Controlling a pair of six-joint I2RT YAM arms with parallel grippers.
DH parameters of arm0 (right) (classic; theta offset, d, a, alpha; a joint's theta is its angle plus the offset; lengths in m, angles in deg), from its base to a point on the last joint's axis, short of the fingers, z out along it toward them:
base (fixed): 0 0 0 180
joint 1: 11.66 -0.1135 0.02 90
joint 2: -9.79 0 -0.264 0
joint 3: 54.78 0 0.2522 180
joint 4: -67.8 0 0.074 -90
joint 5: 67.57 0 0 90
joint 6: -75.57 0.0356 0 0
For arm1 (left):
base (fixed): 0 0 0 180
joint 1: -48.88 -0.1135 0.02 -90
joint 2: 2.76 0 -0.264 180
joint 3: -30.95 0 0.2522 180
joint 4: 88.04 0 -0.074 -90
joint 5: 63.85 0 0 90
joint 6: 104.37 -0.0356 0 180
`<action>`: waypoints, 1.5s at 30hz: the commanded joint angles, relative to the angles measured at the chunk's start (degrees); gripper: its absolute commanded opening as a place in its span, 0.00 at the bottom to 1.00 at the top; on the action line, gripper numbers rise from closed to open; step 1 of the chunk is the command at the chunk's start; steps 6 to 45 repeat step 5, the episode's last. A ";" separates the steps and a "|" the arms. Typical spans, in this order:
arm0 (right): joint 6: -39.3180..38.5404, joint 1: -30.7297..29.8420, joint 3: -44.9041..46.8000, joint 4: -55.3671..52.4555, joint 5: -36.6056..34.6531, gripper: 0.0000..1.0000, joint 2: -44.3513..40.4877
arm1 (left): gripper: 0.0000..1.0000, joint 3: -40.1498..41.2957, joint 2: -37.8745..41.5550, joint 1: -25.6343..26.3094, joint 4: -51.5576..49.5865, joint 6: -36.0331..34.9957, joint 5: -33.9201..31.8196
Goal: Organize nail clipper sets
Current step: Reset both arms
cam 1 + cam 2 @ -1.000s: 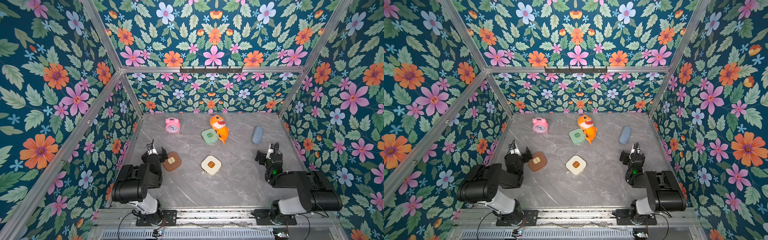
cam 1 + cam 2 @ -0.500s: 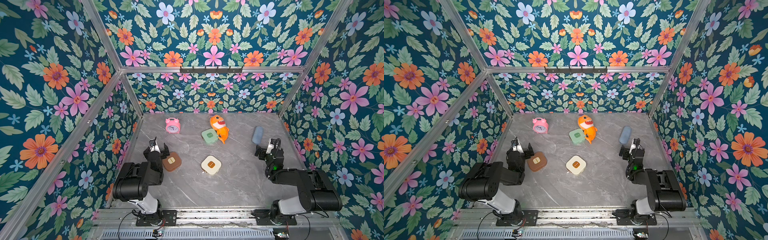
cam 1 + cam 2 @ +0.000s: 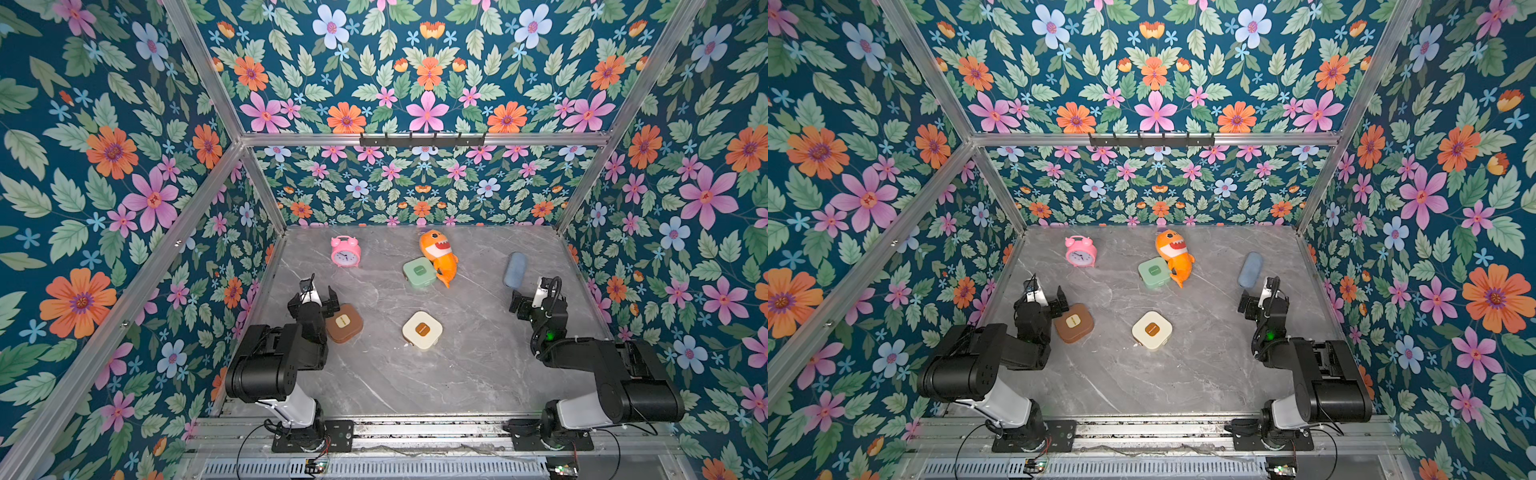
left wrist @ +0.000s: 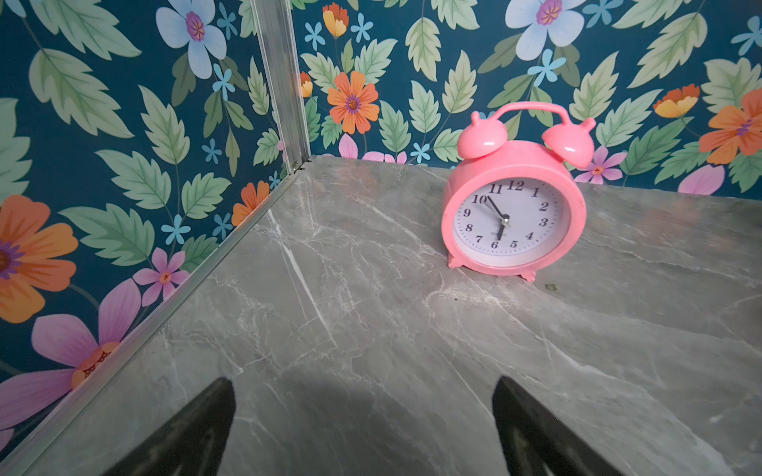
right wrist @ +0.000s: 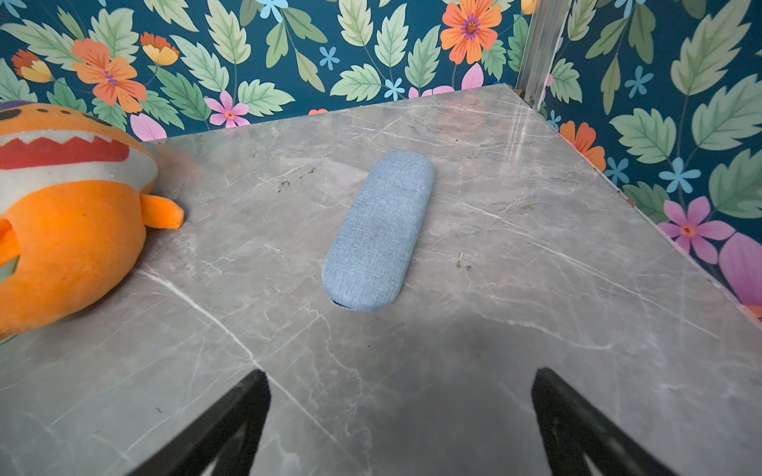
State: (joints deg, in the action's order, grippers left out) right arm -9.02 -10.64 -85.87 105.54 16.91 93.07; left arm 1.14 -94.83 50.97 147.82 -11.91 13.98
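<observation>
Three closed nail clipper set cases lie on the marble table. In both top views the brown case (image 3: 344, 323) (image 3: 1073, 323) sits at the left, partly under my left arm. The cream case (image 3: 422, 330) (image 3: 1152, 330) is in the middle, and the mint green case (image 3: 419, 272) (image 3: 1154, 272) lies further back, touching a plush toy. My left gripper (image 3: 313, 296) (image 4: 363, 387) is open and empty just beside the brown case, facing the back wall. My right gripper (image 3: 531, 293) (image 5: 400, 377) is open and empty at the right, far from all the cases.
A pink alarm clock (image 3: 345, 251) (image 4: 513, 210) stands ahead of the left gripper. An orange shark plush (image 3: 438, 253) (image 5: 62, 230) lies against the mint case. A blue-grey oblong pouch (image 3: 514, 270) (image 5: 377, 230) lies just ahead of the right gripper. Floral walls enclose the table.
Both grippers have edged a little toward the back wall, the right one nearer the pouch. Both stayed open. The cases have not moved.
</observation>
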 commanded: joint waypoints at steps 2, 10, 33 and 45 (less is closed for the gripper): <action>-1.16 -0.03 -0.28 0.92 0.54 0.99 -0.01 | 1.00 -0.25 -0.06 0.05 0.86 -0.61 -0.49; -1.45 0.03 0.00 1.47 0.51 1.00 -0.05 | 1.00 -0.21 -0.04 0.06 0.82 -0.62 -0.57; -1.45 0.03 0.00 1.47 0.51 1.00 -0.05 | 1.00 -0.21 -0.04 0.06 0.82 -0.62 -0.57; -1.45 0.03 0.00 1.47 0.51 1.00 -0.05 | 1.00 -0.21 -0.04 0.06 0.82 -0.62 -0.57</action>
